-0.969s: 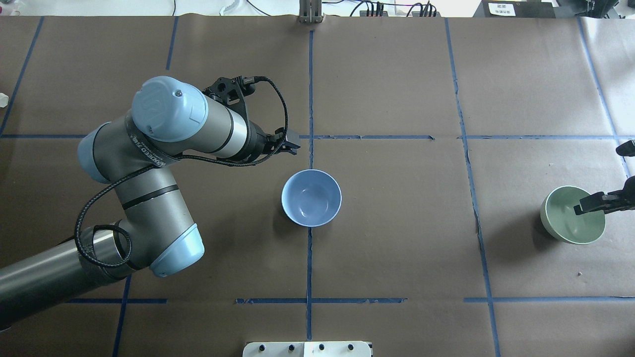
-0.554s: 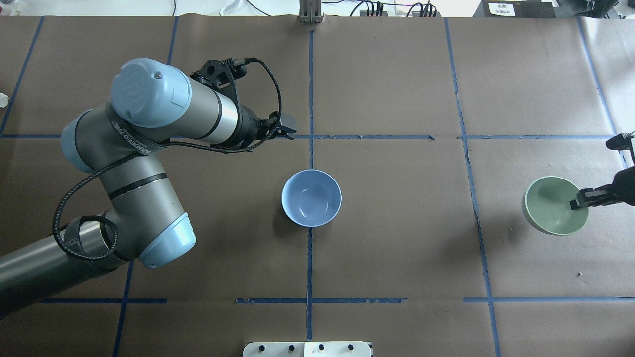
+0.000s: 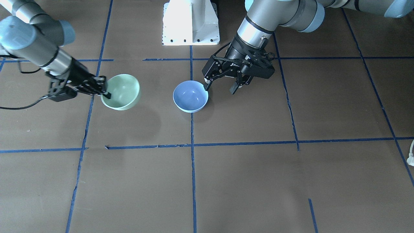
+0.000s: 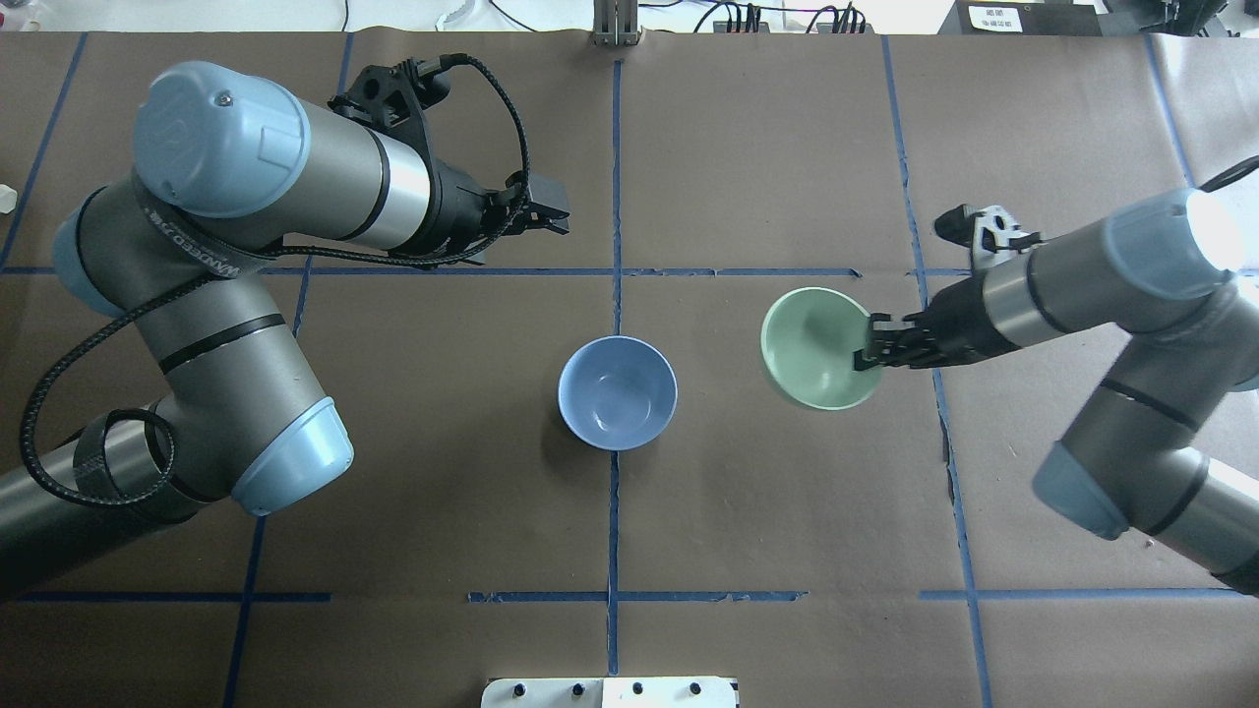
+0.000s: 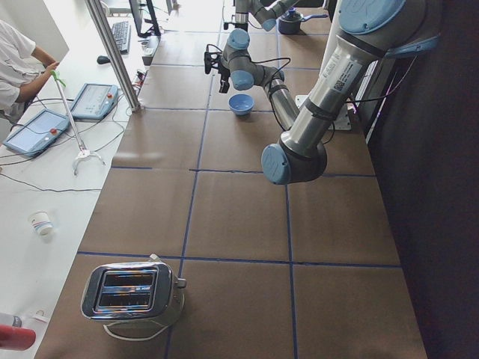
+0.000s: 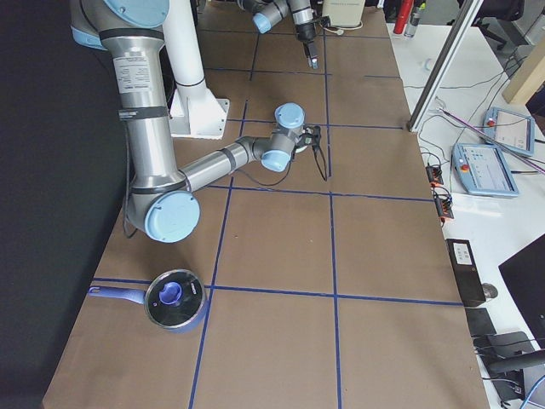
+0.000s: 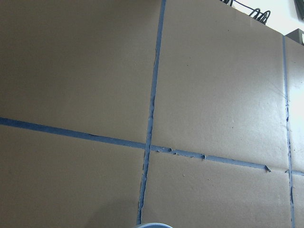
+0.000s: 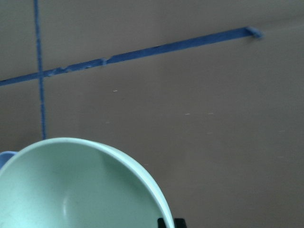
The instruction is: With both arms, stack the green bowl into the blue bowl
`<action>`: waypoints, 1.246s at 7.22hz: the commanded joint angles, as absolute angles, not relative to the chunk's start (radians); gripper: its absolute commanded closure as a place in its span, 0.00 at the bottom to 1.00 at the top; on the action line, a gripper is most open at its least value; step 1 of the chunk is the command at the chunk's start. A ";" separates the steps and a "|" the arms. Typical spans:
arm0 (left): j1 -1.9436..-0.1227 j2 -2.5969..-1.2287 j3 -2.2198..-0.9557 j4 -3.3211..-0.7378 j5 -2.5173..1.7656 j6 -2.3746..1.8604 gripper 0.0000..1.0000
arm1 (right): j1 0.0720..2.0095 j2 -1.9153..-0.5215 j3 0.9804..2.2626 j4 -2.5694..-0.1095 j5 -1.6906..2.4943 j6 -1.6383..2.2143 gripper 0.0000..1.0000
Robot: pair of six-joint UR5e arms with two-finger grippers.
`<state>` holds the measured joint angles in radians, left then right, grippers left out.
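The blue bowl (image 4: 618, 392) stands upright on the brown paper at the table's middle; it also shows in the front view (image 3: 190, 96). My right gripper (image 4: 868, 352) is shut on the right-side rim of the green bowl (image 4: 821, 347) and holds it tilted a little above the table, to the right of the blue bowl with a gap between them. The front view shows the green bowl (image 3: 121, 91) and its shadow below it. The right wrist view shows the green bowl's inside (image 8: 80, 185). My left gripper (image 3: 220, 90) is open and empty, beside and beyond the blue bowl.
The white pedestal base (image 3: 190, 22) stands at the table's near edge. A toaster (image 5: 135, 292) sits at the table's far left end, and a blue-lidded pot (image 6: 174, 298) at the far right end. Blue tape lines cross the brown paper.
My right arm has carried the green bowl leftward from the right edge to close beside the blue bowl. My left arm has drawn back, away from the blue bowl.
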<state>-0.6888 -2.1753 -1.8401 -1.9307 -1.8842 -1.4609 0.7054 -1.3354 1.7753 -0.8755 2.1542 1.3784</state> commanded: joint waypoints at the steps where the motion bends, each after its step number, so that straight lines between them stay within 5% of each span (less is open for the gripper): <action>1: -0.693 -2.172 -1.842 -1.933 -1.884 -1.462 0.00 | 0.588 -1.139 1.764 -1.025 2.054 1.505 1.00; 9: -0.693 -2.172 -1.842 -1.934 -1.884 -1.463 0.00 | 0.512 -1.045 1.666 -1.051 1.910 1.644 0.98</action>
